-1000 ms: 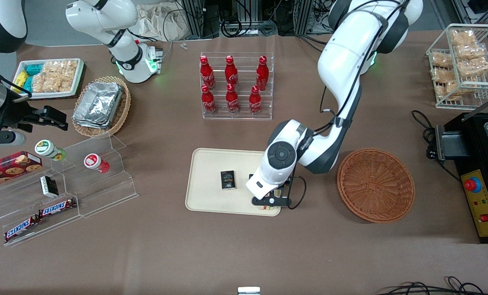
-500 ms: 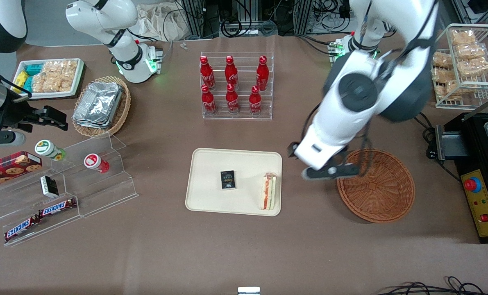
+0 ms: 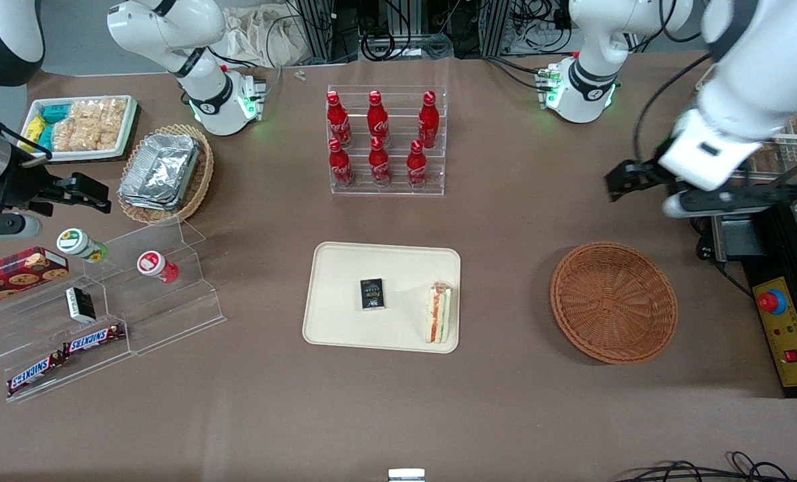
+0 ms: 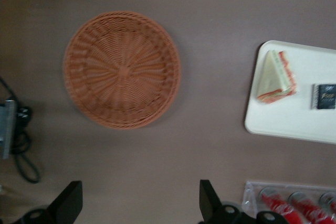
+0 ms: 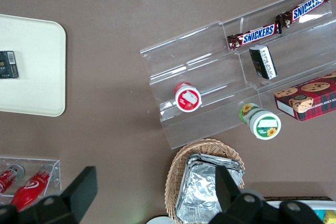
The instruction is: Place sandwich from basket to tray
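At the upper right of the front view my gripper (image 3: 639, 191) hangs high, fingers (image 4: 208, 201) spread wide and holding nothing. Lower center, the sandwich (image 3: 439, 313) lies on the tray (image 3: 344, 321); the basket (image 3: 613, 302) sits beside it.

Readable text: "SNICKERS" was printed on two brown bars (image 3: 62, 355) lying on the clear acrylic stand (image 3: 137, 294), sharpest in the right wrist view. Red bottles (image 3: 378, 137) carried white Coca-Cola script. The small black pack (image 3: 372, 294) on the tray (image 3: 344, 328) had lettering too small to read.
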